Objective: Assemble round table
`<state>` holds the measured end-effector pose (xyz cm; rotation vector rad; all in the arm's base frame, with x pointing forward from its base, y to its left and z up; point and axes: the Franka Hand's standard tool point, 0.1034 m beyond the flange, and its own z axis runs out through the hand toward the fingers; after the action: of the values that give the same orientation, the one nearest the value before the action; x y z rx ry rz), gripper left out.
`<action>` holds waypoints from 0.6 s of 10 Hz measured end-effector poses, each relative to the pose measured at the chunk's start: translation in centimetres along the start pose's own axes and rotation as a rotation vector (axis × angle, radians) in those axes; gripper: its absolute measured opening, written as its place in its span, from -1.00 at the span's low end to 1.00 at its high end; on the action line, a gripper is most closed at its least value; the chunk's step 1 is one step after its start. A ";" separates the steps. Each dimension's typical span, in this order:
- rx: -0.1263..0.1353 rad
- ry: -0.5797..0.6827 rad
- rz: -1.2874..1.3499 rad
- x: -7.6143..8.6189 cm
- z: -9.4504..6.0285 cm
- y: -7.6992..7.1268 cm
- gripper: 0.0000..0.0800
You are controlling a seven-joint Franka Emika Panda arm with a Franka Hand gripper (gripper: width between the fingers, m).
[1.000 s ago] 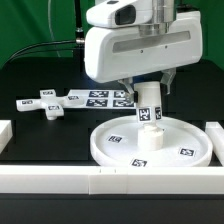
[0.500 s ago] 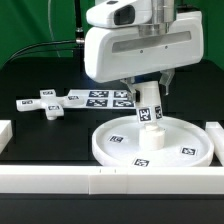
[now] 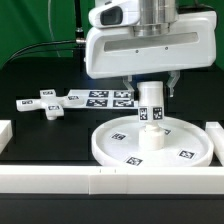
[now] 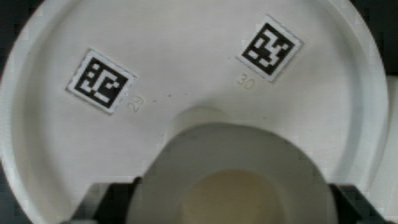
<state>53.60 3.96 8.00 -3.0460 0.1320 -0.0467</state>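
Gripping the leg (image 3: 151, 128), the hand (image 3: 151, 97) holds it upright; base on disc (image 3: 186, 151)

In the exterior view the arm's white wrist housing (image 3: 150, 45), itself cut off by the picture's top edge, covers the upper part of the gripper (image 3: 151, 97) but not the fingers or the upper end of the short cylinder leg (image 3: 150, 113). The leg's foot is in plain view, meeting the white post at the middle of the round disc (image 3: 110, 145). The marker board (image 3: 100, 97) runs out of sight behind them. The picture's sides cut off the border rails (image 3: 215, 135). In the wrist view the leg's top is a blur, the pads (image 4: 121, 200) against it show only as dark slivers, and the disc's rim is partly out of frame; its tags look sharp enough to read.
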 end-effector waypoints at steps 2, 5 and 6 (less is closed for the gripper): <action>0.026 -0.011 0.253 0.1 0.0 -0.3 0.02; 0.061 -0.035 0.470 0.1 -0.1 -0.3 0.02; 0.060 -0.036 0.492 0.1 -0.1 -0.4 0.02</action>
<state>53.71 4.39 8.11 -2.8598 0.8482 0.0381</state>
